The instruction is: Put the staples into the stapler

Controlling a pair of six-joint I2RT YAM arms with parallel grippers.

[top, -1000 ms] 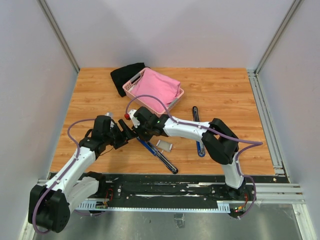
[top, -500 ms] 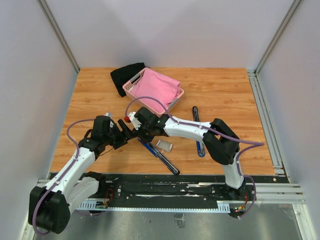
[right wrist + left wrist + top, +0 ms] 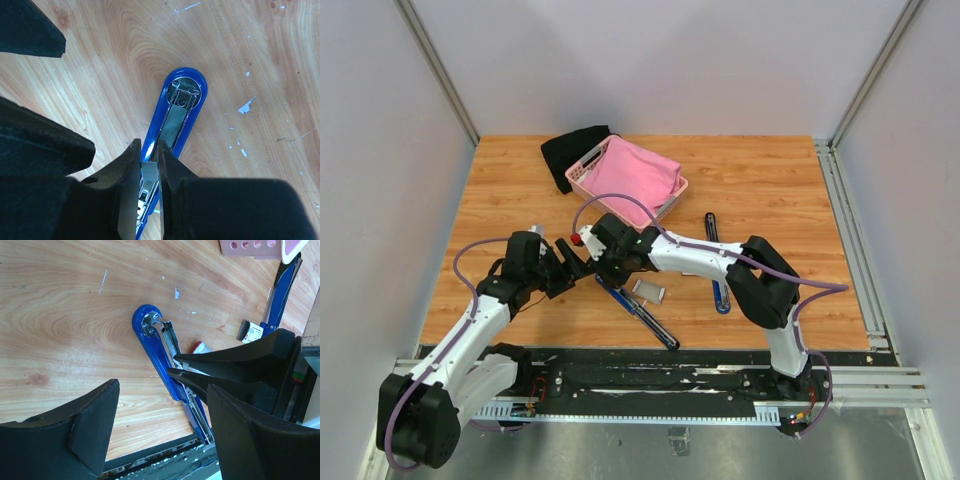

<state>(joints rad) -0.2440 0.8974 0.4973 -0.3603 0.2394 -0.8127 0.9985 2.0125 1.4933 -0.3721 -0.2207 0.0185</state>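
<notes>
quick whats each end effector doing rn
left end effector: open, holding nothing
right end effector: closed on the staples, above the stapler

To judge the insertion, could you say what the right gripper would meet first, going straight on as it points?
Most likely the silvery metal channel of the open blue stapler, just beyond the tips of the right gripper, which pinches the small silvery-grey staple block; the gap is unclear.

Blue stapler (image 3: 176, 114), silver-grey staples (image 3: 149, 170), black fingers (image 3: 125, 192), orange-brown wood-grain table (image 3: 770, 190) with white flecks, pink basket (image 3: 582, 167), pink cloth (image 3: 630, 170), black cloth (image 3: 565, 152).
</notes>
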